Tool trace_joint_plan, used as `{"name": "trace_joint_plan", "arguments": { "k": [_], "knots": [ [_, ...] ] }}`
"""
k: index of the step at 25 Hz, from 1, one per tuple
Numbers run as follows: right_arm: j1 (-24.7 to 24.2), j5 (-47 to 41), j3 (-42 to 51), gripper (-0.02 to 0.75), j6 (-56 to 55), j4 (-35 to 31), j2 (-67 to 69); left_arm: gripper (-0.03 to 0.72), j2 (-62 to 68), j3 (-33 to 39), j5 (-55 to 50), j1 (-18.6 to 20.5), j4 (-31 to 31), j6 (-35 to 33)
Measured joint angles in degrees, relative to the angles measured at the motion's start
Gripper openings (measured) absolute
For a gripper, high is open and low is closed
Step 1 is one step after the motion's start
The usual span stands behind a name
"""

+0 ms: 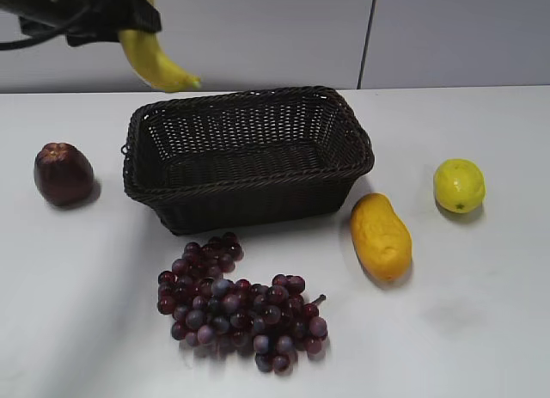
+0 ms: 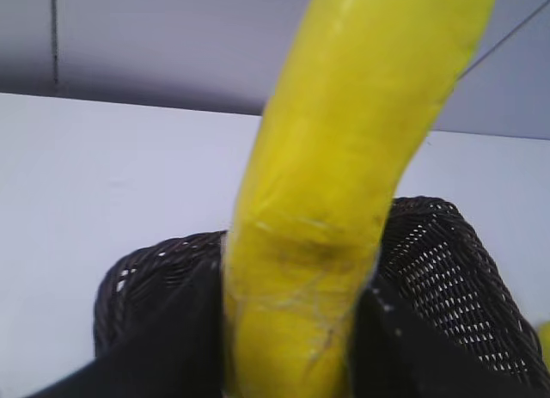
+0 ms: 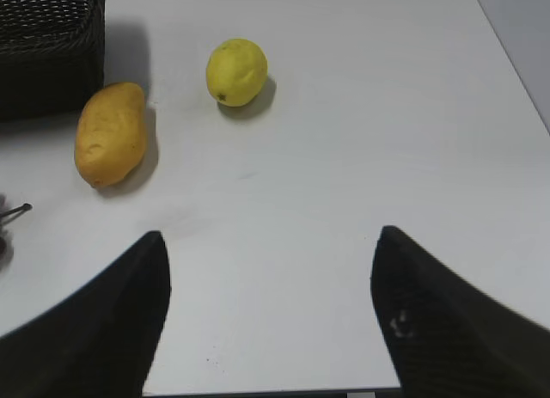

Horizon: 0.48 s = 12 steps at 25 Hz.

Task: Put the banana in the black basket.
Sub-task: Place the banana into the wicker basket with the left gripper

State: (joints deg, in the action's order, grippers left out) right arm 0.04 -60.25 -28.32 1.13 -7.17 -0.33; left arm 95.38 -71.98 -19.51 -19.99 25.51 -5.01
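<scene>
My left gripper point(image 1: 129, 24) is shut on the yellow banana point(image 1: 155, 63) and holds it in the air above the far left corner of the black basket point(image 1: 249, 157). In the left wrist view the banana point(image 2: 344, 174) fills the middle between the jaws point(image 2: 292, 329), with the basket point(image 2: 447, 269) below it. The basket is empty. My right gripper point(image 3: 268, 260) is open and empty over bare table; it does not show in the exterior view.
A dark red apple point(image 1: 63, 173) lies left of the basket. A bunch of purple grapes point(image 1: 236, 303) lies in front of it. An orange-yellow mango point(image 1: 380, 236) and a yellow lemon point(image 1: 459, 185) lie to its right, also in the right wrist view point(image 3: 110, 133) point(image 3: 236, 71).
</scene>
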Motion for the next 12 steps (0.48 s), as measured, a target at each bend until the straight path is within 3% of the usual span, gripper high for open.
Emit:
{"name": "trace_joint_plan", "arguments": {
  "k": [9,12],
  "knots": [
    [0.0,0.0,0.0,0.582,0.0,0.0,0.0,0.422,10.1,0.0,2.4,-4.6,0.2,0.0],
    [0.0,0.0,0.0,0.582,0.0,0.0,0.0,0.479,11.2,0.0,2.3,-4.7,0.2,0.0]
  ]
}}
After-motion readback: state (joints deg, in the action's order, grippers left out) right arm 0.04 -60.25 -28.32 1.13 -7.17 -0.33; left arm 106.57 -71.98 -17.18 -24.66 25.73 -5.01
